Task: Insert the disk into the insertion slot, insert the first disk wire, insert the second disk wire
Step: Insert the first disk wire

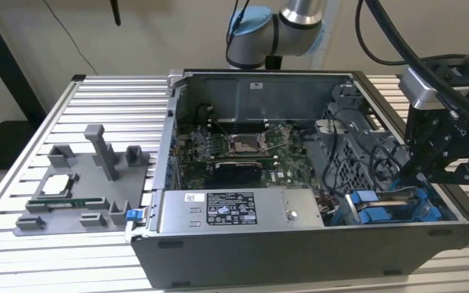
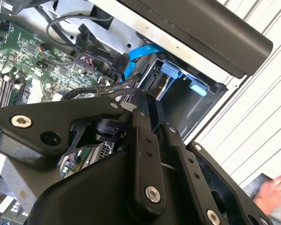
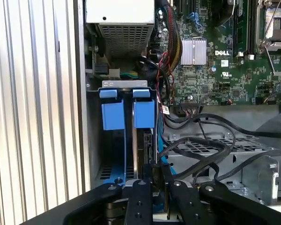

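Nearest the lens: my claw (image 3: pixel 160 172), hanging right over the insertion slot (image 3: pixel 124 84) at one corner of the open computer case (image 1: pixel 300 256). It is drawn almost fully together. A dark disk wire (image 2: pixel 107 86) runs to its tip and I judge its end is pinched there. The contact itself is hidden.

Just past the tip, the disk (image 3: pixel 147 145) stands edge-on inside the slot under a blue tab (image 3: pixel 144 112). I judge it seated and the wiring stage in hand. A second blue tab (image 3: pixel 108 115) sits just beside the first.

Beside the slot, toward the case middle, lie loose black cables (image 3: pixel 201 145) and a blue cable (image 2: pixel 140 52), close to my approach. Furthest from the slot are the motherboard (image 3: pixel 215 70) and the power-supply box (image 3: pixel 122 28).

Risks, as judged:
- If the connector is tilted in my grip, it could meet the disk's socket skew and jam or bend.
- The loose cables by the slot could snag the claw or get trapped under the plug.
- An off-line push could shove the disk in its frame.
- A person's hand (image 2: pixel 271 192) lies outside the case wall near the slot, and a wide swing would come near it.
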Action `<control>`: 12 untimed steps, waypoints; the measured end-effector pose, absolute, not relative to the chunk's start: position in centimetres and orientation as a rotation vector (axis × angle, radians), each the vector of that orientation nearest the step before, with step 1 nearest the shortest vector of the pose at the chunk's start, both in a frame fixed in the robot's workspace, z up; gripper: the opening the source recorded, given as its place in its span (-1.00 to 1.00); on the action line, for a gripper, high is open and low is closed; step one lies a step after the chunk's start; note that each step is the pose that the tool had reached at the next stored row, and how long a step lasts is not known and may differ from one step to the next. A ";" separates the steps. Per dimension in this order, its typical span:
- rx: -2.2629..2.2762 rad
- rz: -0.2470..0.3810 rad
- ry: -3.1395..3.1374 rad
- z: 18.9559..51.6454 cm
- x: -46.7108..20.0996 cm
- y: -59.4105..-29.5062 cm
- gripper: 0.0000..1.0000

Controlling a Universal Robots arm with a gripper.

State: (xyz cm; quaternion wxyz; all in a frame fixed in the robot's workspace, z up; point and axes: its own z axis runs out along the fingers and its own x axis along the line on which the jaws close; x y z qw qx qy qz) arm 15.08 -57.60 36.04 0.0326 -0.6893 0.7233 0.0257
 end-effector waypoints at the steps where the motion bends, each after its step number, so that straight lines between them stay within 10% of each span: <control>1: -2.122 0.079 2.226 36.0 15.1 -57.6 -1.00; 12: -2.123 0.075 2.228 35.0 15.3 -57.6 -1.00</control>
